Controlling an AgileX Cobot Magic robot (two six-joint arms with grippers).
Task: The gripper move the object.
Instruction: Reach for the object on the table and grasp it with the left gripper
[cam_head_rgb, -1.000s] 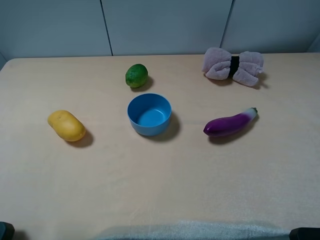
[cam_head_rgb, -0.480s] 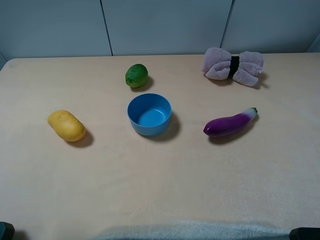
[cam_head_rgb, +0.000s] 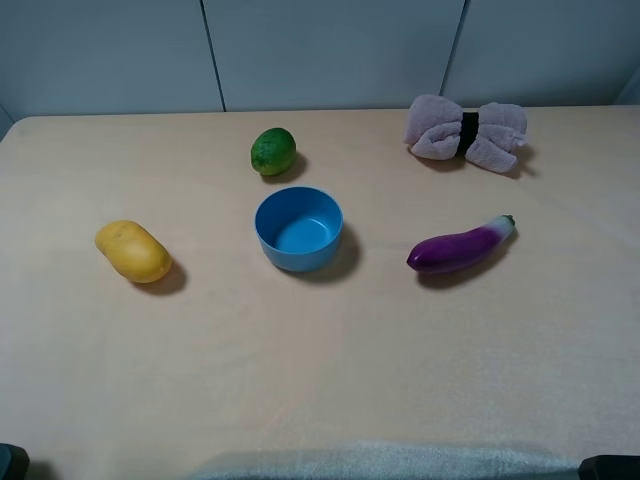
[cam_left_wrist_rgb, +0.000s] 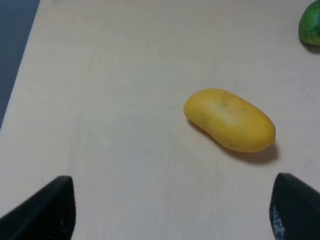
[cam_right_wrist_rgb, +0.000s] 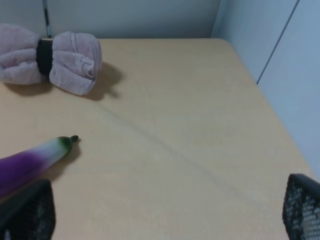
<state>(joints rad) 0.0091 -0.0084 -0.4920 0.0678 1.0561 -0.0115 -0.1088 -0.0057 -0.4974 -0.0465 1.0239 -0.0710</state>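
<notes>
Your left gripper (cam_left_wrist_rgb: 172, 207) gapes wide; the object (cam_left_wrist_rgb: 230, 120), near the tabletop's (cam_head_rgb: 320, 380) left edge, looks smooth and likely slippery: pinch its narrow middle.

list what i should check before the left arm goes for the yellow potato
1. Potato found: ok, it lies bare on the table, in the left wrist view.
2. Left tool open: ok, spread wide, nothing held.
3. Room around the potato: ok, apart from the lime and the bowl.
4. Potato inside the left tool: not ok, it lies ahead of it and off centre.
5. Right tool out of the way: ok, open and empty, over by the eggplant.
6. Height of the left tool above the table: cannot tell.
</notes>
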